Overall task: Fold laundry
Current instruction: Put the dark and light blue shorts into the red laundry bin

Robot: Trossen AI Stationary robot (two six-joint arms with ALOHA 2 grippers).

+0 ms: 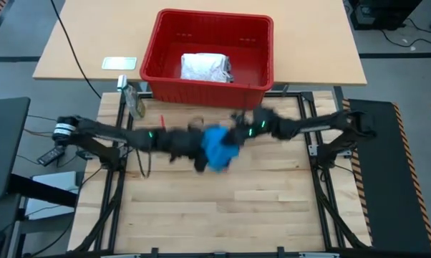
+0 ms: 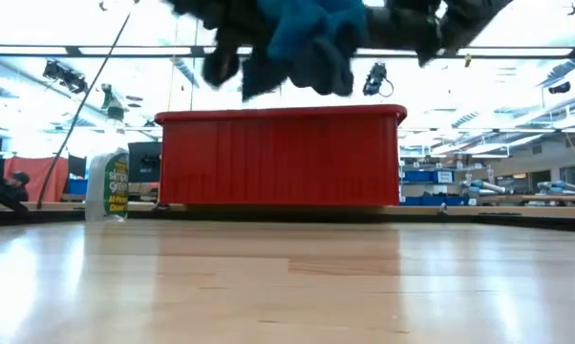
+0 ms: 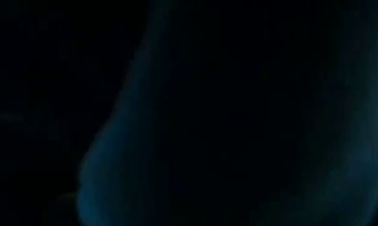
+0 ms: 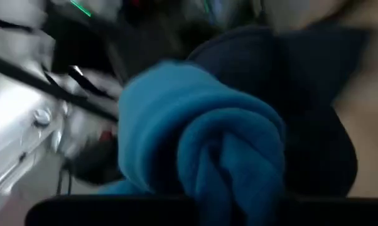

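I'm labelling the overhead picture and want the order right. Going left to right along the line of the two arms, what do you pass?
Left arm → left gripper → bright blue garment, held up off the table → right gripper → right arm.

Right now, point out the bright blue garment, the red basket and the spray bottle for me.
bright blue garment (image 1: 218,147): high view, middle of the bunched cloth held up between the arms.
red basket (image 2: 280,158): low view, its ribbed front wall.
spray bottle (image 2: 107,183): low view, its label, left of the basket.
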